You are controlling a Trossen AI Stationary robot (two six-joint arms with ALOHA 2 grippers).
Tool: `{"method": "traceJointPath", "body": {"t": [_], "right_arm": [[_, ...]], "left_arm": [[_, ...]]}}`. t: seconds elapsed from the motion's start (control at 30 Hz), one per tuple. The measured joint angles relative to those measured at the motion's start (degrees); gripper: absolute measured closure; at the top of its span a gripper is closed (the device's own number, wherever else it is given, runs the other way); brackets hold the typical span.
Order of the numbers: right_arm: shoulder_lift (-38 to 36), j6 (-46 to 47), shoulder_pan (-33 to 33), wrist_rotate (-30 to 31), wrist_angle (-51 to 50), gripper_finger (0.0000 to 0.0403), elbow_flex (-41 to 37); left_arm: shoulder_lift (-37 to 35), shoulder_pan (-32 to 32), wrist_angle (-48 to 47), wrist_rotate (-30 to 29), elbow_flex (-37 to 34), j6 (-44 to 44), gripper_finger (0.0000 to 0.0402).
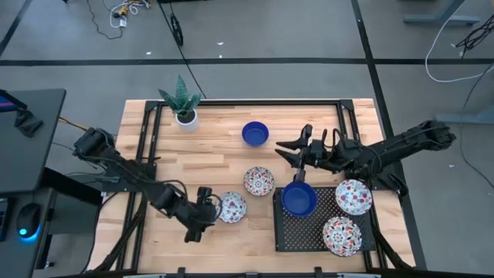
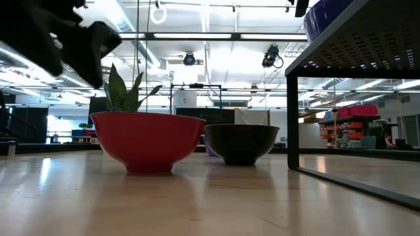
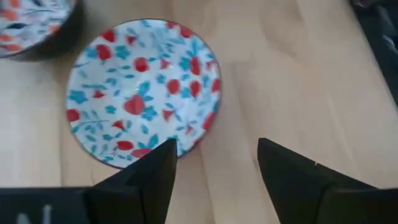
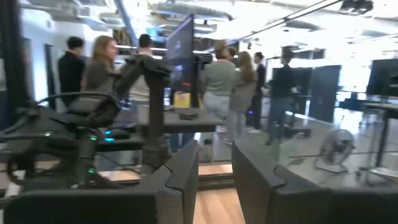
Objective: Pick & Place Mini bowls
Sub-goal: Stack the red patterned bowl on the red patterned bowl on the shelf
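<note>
You have three mini bowls on the black rack (image 1: pixel 287 232) at five o'clock; three wait on the tabletop (image 1: pixel 224 158). Left gripper (image 1: pixel 207 208), open and empty, faces the floral bowl (image 1: pixel 231 207); right gripper (image 1: pixel 297 150) slightly parted, empty.

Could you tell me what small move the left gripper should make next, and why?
Probably ease down and forward so its jaws straddle the rim: the left gripper is open just short of the floral bowl, which sits on the table, not yet on the black tray.

Open-plan robotics lab: exposed ceiling lights (image 2: pixel 190 36), group of people (image 4: pixel 230 81) by monitor (image 4: pixel 180 46), floor cables (image 1: pixel 455 54).
</note>
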Motion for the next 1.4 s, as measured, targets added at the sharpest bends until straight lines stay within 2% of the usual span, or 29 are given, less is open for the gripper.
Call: {"method": "traceJointPath", "body": {"t": [0.1, 0.4, 0.63, 0.8, 0.93, 1.1, 1.27, 1.4], "right_arm": [[0.0, 1.0, 1.2, -0.4, 0.0, 0.0305, 0.0], [0.0, 3.1, 5.4, -0.4, 0.8, 0.0305, 0.1], [0.0, 3.4, 7.6, -0.4, 0.8, 0.0305, 0.1], [0.0, 4.5, 8.5, -0.4, -0.4, 0.0305, 0.2], [0.0, 4.5, 8.8, -0.4, -2.1, 0.0305, 0.8], [0.0, 4.2, 8.7, -0.4, -15.5, 0.0305, 7.5], [0.2, 4.2, 8.7, -0.4, -32.6, 0.0304, 15.5], [3.2, 5.1, 8.6, -1.0, -45.4, 0.0295, 22.3]], "left_arm": [[1.3, -1.8, 7.9, -4.0, -1.9, 0.7, 0.0194], [9.2, -2.0, 9.2, -6.1, -2.5, 4.7, 0.0234], [10.7, -1.4, 12.6, -8.8, -2.5, 9.6, 0.0251], [10.7, -0.7, 13.8, -8.3, -2.5, 11.9, 0.0289], [10.7, 0.7, 14.3, -5.1, -2.5, 12.4, 0.0334], [10.6, 2.0, 15.1, -3.3, -1.8, 12.9, 0.0388], [10.0, 2.6, 13.1, -1.1, 0.7, 14.7, 0.0386], [7.2, 3.8, 6.9, -2.2, 4.5, 15.3, 0.0391]]}}
